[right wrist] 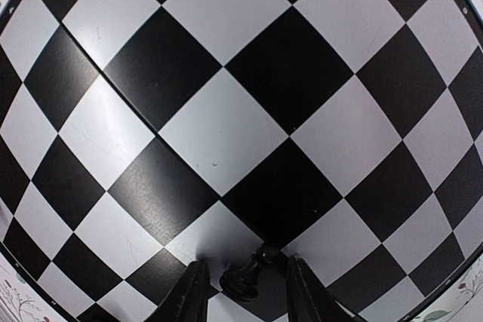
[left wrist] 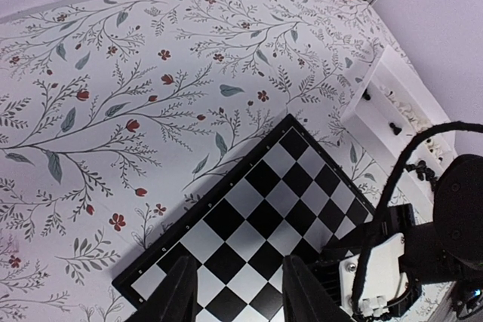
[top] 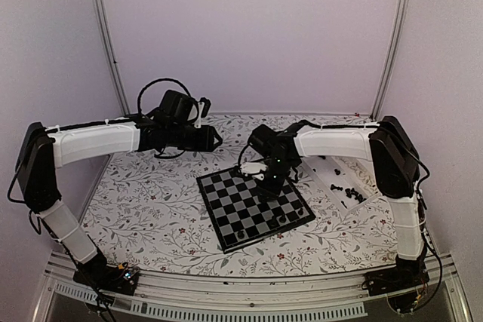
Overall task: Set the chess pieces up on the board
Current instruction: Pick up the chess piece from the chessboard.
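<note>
- my right tool point(right wrist: 243, 265) hangs low over the board point(top: 234, 209), fingers a little apart with a black pawn point(right wrist: 243, 280) between them. i cannot tell whether the pads pinch it or only flank it. my left tool point(left wrist: 238, 301) is spread and empty, held up past the board's far corner.
- the worktop point(top: 151, 201), with its floral pattern, carries everything.
- the board lies skewed in the middle with most squares bare. a few dark pieces point(top: 281, 219) stand along its near-right edge.
- the white tray point(left wrist: 392, 103) sits near the board's right side, with loose pieces point(top: 349, 190) in it.
- the black pawn is over the squares near the middle of the board, and it looks tilted in my wrist view.
- step in hand, as i judge it: placing this pawn, early in the setup. the next move calls for it standing upright and centred on one square. the fingers then need to part evenly and lift straight up so they don't tip it, before i go to the tray for another piece.
</note>
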